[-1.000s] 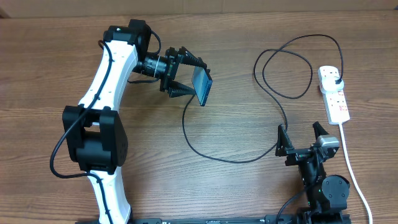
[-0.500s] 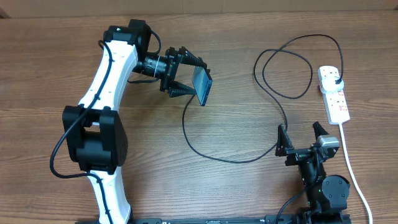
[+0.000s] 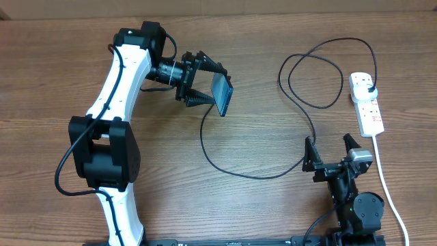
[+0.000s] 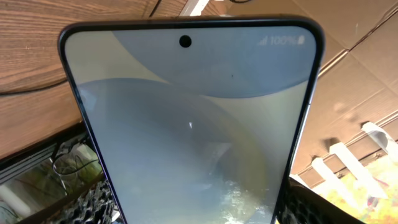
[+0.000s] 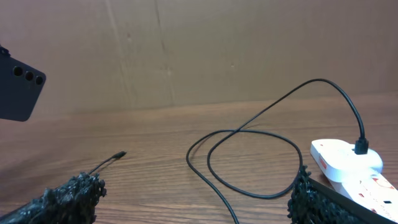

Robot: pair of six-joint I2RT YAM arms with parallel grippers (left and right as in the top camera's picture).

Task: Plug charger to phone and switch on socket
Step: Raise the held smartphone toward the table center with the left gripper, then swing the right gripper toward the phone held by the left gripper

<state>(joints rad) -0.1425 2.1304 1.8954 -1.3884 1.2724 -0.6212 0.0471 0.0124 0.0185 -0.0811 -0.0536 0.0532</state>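
The left arm has smooth white shell segments joined by bulky black joint housings. A thin black cable runs along it and loops free beside one housing. The left gripper is black, with angular, triangular fingers. The right arm is almost wholly black, with a round joint housing and a small silver-grey block behind the right gripper. Its black finger pads look rough and nubbly.
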